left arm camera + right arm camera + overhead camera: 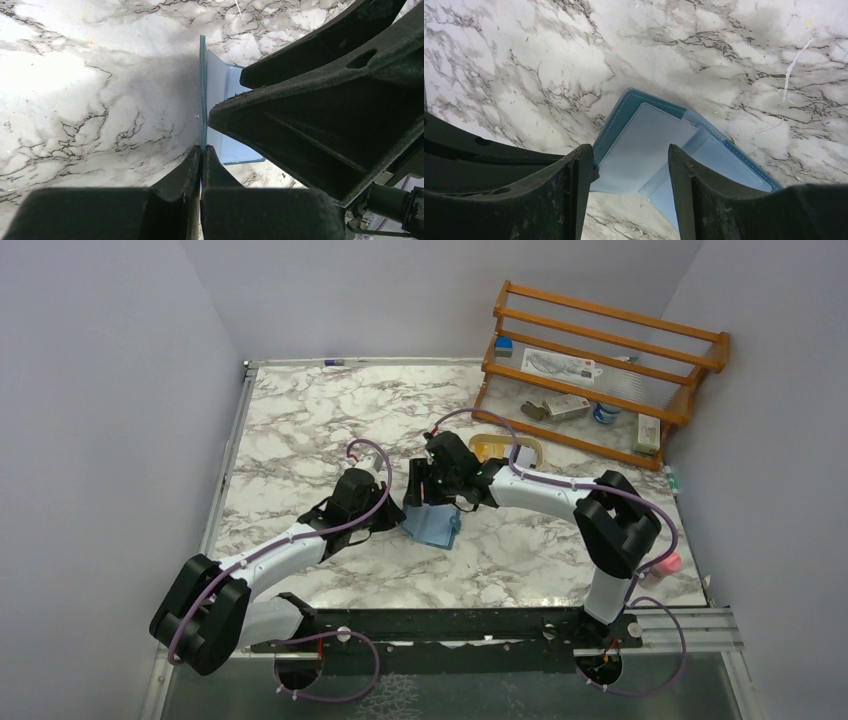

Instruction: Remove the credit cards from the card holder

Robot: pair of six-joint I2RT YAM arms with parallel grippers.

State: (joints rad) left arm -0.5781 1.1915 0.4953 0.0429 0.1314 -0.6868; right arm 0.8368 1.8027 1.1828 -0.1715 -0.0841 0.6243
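Card removal: left hand (201,149) pinches an edge of the open teal-blue folding card holder (649,142) while the half-spread, empty right hand (629,154) hovers above, next needing to grip a card.

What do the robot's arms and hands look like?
The left arm and right arm are white tubes with chunky black joints. Thin purple cables loop along them. The left hand and right hand are black, with two wedge-shaped fingers each.
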